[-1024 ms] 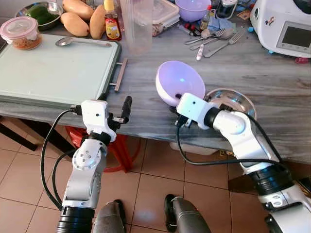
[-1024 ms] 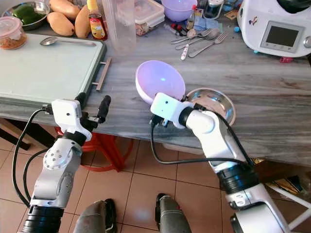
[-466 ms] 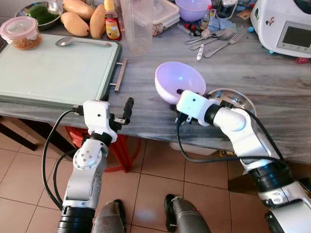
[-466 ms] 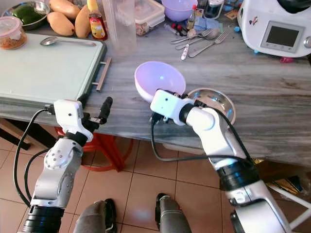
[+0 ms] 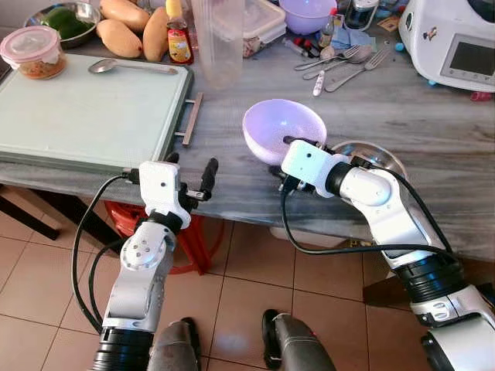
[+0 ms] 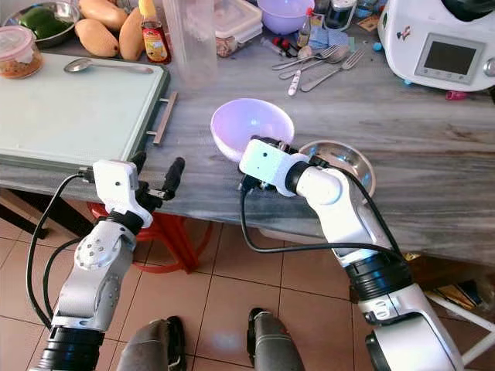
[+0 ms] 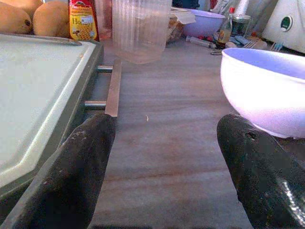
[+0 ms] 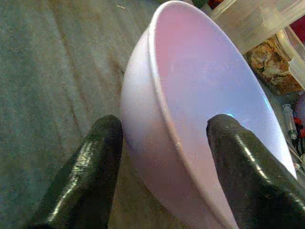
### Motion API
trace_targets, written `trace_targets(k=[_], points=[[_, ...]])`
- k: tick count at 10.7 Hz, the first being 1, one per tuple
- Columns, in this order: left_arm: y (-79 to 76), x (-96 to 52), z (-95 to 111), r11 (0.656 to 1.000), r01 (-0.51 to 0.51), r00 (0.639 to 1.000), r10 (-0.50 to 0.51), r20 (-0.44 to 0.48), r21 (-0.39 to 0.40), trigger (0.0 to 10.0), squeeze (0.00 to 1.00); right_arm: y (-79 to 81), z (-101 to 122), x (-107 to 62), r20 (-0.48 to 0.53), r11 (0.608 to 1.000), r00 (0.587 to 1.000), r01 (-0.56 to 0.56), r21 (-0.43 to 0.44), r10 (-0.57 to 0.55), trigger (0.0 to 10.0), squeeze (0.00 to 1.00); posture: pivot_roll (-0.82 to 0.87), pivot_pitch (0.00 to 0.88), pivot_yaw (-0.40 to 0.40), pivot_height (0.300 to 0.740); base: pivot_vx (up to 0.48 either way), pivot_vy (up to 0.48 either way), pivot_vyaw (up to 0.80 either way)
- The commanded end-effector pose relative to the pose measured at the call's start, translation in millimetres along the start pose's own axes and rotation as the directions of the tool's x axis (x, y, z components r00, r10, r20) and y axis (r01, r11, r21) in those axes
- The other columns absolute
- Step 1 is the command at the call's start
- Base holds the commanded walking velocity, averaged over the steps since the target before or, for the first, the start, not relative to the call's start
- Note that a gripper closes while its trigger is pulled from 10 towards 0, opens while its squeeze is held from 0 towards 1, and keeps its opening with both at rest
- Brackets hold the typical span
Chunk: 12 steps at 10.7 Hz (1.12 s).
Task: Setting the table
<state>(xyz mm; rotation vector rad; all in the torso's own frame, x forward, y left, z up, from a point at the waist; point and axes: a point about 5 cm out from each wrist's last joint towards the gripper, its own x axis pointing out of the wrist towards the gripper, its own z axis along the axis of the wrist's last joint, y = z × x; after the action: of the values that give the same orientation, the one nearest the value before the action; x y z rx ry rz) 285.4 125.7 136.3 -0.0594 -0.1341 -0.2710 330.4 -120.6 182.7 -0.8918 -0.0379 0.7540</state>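
A lilac bowl (image 5: 284, 127) stands nearly level on the grey counter (image 5: 232, 147), near its front edge. My right gripper (image 5: 289, 144) is shut on the bowl's near rim. In the right wrist view one finger (image 8: 90, 162) lies outside the bowl (image 8: 200, 95) wall and the other finger (image 8: 238, 162) inside it. My left gripper (image 5: 192, 164) hangs open with nothing in it just over the counter's front edge, beside the handle (image 7: 113, 88) of the pale green tray (image 5: 77, 108). A spoon (image 5: 131, 66) lies on the tray's far side.
A steel bowl (image 5: 375, 157) sits right behind my right wrist. A clear plastic jug (image 5: 220, 39), forks and spoons (image 5: 340, 62), a sauce bottle (image 5: 179, 35), mangoes (image 5: 120, 37) and a white appliance (image 5: 452, 39) stand at the back. Tiled floor lies below the counter edge.
The bowl has swung from steeply tilted to nearly level as my right wrist turned. My left gripper has shifted slightly right and towards the counter.
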Motion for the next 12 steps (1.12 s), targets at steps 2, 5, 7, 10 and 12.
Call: trace_targets(k=[2,5,7,10,12], points=[[-1.3,-0.7,-4.4,1.0,0.013,1.0,-0.013,-0.026,-0.003,10.0,0.0,-1.2,0.5,-0.8,-0.001,1.0,1.0,-0.002,-0.012,0.002,10.0,1.0,-0.09,0.185,-0.004,0.74,0.0,0.0,0.0],[-1.3,-0.7,-4.4,1.0,0.013,1.0,-0.013,-0.026,-0.003,10.0,0.0,-1.2,0.5,-0.8,-0.001,1.0,1.0,-0.002,-0.012,0.002,10.0,1.0,-0.09,0.185,-0.004,0.74,0.0,0.0,0.0],[-1.3,-0.7,-4.4,1.0,0.013,1.0,-0.013,-0.026,-0.003,10.0,0.0,-1.2,0.5,-0.8,-0.001,1.0,1.0,-0.002,-0.012,0.002,10.0,1.0,-0.09,0.185,-0.004,0.74,0.0,0.0,0.0],[-1.3,-0.7,-4.4,1.0,0.013,1.0,-0.013,-0.026,-0.003,10.0,0.0,-1.2,0.5,-0.8,-0.001,1.0,1.0,-0.002,-0.012,0.002,10.0,1.0,-0.09,0.185,-0.004,0.74,0.0,0.0,0.0],[-4.6,-1.1,-6.5,0.999,0.033,0.999,-0.033,-0.039,-0.005,10.0,0.0,-12.9,31.3,-4.0,0.209,0.978,0.957,0.187,0.091,-0.202,10.0,1.0,-0.09,0.181,-0.005,0.74,0.0,0.0,0.0]])
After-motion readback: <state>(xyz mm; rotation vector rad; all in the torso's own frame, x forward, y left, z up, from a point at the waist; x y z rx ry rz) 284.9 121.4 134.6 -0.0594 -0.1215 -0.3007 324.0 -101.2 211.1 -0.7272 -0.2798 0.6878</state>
